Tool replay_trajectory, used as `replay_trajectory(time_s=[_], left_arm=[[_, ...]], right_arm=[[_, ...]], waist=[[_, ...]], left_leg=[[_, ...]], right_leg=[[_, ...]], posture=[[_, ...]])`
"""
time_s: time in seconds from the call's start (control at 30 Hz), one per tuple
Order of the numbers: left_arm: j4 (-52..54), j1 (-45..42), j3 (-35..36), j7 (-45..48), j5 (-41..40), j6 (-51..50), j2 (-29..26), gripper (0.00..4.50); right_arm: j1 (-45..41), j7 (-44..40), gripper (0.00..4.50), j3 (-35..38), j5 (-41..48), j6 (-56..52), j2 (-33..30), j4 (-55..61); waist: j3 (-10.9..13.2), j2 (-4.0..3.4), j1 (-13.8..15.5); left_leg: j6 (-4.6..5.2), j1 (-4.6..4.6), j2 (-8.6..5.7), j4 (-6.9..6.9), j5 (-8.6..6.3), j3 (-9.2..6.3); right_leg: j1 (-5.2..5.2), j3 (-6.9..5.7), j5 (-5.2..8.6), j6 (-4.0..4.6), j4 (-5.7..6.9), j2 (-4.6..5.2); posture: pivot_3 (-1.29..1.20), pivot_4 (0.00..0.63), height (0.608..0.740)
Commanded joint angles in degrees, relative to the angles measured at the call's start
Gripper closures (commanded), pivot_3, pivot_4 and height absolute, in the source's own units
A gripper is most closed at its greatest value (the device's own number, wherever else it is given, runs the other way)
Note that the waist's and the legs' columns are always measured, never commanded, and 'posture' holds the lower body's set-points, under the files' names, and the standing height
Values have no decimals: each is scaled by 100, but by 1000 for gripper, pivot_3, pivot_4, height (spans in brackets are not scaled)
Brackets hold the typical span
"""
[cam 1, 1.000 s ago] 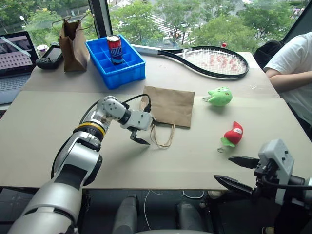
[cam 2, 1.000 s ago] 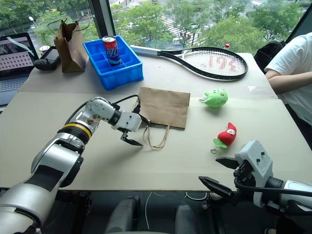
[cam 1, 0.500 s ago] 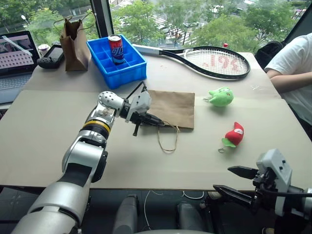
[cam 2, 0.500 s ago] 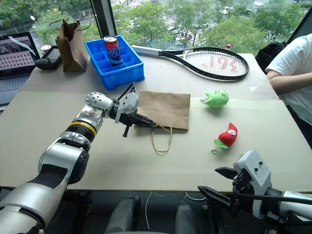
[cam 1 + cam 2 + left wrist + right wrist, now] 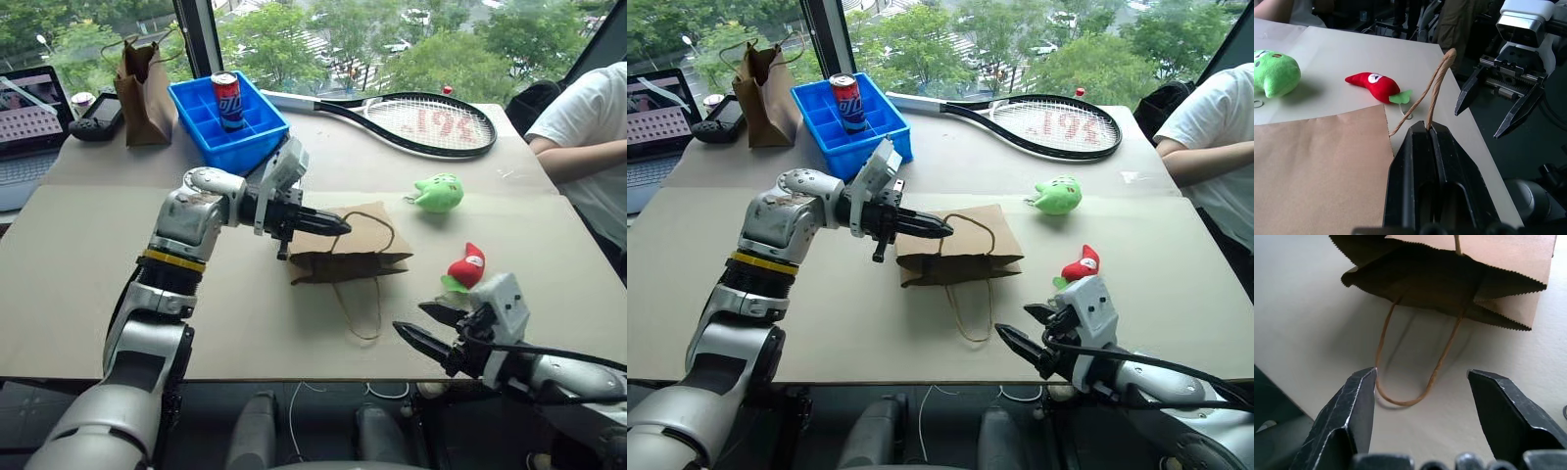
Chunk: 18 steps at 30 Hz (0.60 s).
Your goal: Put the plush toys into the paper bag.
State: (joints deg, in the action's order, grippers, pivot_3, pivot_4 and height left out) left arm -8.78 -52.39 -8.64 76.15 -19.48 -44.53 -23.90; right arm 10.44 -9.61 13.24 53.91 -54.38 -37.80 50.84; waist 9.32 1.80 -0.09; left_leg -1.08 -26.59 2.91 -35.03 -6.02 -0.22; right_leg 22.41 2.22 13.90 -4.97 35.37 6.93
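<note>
Left eye view, bag: wide light-brown kraft paper bag (image 5: pixel 348 250) at frame centre on the surface (image 5: pixel 88 274), mouth lifted open.
Left gripper (image 5: pixel 338 226): jaws clamped shut on the bag's upper twine loop handle (image 5: pixel 1436 90).
Right gripper (image 5: pixel 423 331): lower right, jaws apart, empty, just short of the lower handle (image 5: pixel 1415 367).
Toys: round light-green plush (image 5: pixel 437 193) upper right of bag; red plush with green leaves (image 5: pixel 466 268) right of it, beside right jaws.

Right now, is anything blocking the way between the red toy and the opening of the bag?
Nothing solid. The red toy lies on bare table just right of the bag, whose mouth the left fingers hold up by a handle. The other handle lies on the table before the mouth; the right fingers point at it.
</note>
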Motion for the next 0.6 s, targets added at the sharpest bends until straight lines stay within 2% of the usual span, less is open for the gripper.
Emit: replay_trajectory(time_s=[0.03,0.07,0.2,0.37,0.6], left_arm=[[919,59,227,-693,-416,-933,69,4500],[1039,84,274,-844,-520,-1146,115,4500],[1360,120,431,-1379,-962,-2011,313,4500],[1652,210,340,-1805,-1247,-2480,334,4500],[1482,5,629,-2276,-1614,-2835,469,4500]], right_arm=[[-403,536,2699,-535,-287,59,436,16],[-529,620,2916,-674,-318,39,567,-2],[-964,843,4370,-1150,-645,19,948,-282],[-1364,853,4440,-1442,-1189,135,1164,-935],[-1962,318,4440,-2103,-2247,891,1486,-2449]], waist=[[0,-1,5],[1,-1,4],[0,-1,-1],[1,-2,-14],[1,-2,-47]], left_leg=[[0,-1,0,0,0,0],[0,-1,-2,0,0,0],[0,0,-1,1,0,0],[0,4,-1,0,0,0],[1,6,0,5,1,-2]], right_leg=[[2,0,0,0,1,0],[3,1,0,1,3,0],[8,1,2,3,10,0],[14,3,6,12,27,-3],[30,12,13,17,55,-11]], posture=[[0,150,740],[0,150,740],[0,150,740],[0,150,740],[0,150,740]])
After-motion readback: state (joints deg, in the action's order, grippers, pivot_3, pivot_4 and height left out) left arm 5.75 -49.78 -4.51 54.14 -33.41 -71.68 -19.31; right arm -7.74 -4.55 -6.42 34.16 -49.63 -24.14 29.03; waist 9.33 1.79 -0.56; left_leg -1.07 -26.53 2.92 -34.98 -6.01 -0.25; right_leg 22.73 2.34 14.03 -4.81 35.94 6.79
